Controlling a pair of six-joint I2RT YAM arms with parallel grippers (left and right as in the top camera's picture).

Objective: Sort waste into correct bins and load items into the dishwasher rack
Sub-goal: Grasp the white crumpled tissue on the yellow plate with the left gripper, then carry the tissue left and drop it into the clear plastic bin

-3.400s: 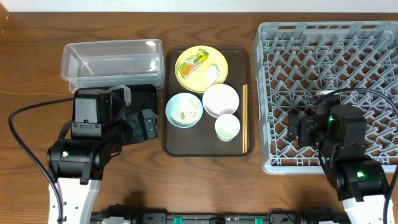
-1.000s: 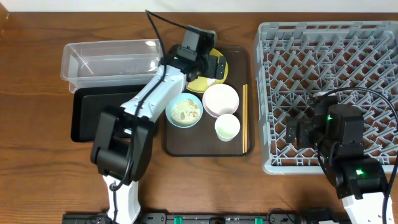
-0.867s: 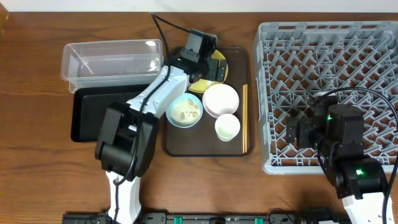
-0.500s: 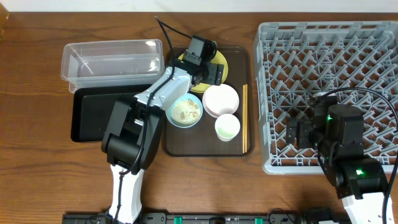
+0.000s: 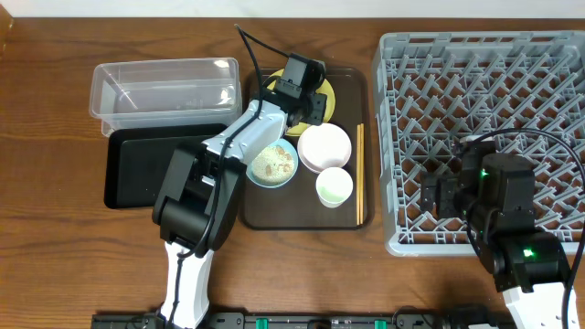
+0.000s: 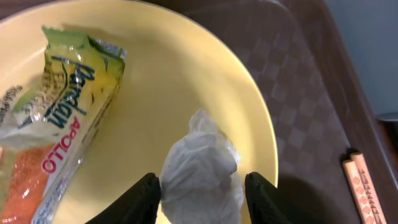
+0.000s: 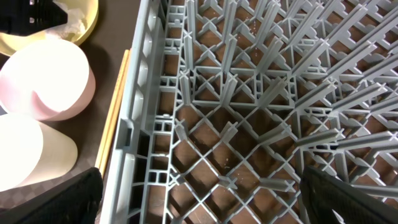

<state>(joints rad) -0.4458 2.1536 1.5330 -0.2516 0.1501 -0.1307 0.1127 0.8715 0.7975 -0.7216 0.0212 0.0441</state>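
My left gripper [image 6: 202, 193] hangs low over the yellow plate [image 6: 161, 93], its jaws closed in on a crumpled white paper wad [image 6: 199, 168], with a pad at each side. The yellow-green wrapper [image 6: 62, 118] lies on the plate to the wad's left. From overhead, the left gripper [image 5: 306, 105] covers most of the plate [image 5: 326, 90]. On the brown tray sit a blue bowl [image 5: 271, 162] with rice scraps, a pink-white bowl [image 5: 324, 146], a white cup [image 5: 334, 186] and chopsticks [image 5: 359, 174]. My right gripper [image 7: 205, 205] is open and empty over the grey rack [image 7: 249, 93].
A clear tub [image 5: 164, 91] stands at the back left, with a shallow black tray [image 5: 137, 164] in front of it. The brown serving tray [image 5: 302, 215] lies between these bins and the rack [image 5: 484, 110]. My left arm stretches diagonally across the black tray.
My left gripper has moved well across from the black tray to the plate and lowered, and its jaws have narrowed from wide open onto the white wad. The right arm has stayed still.
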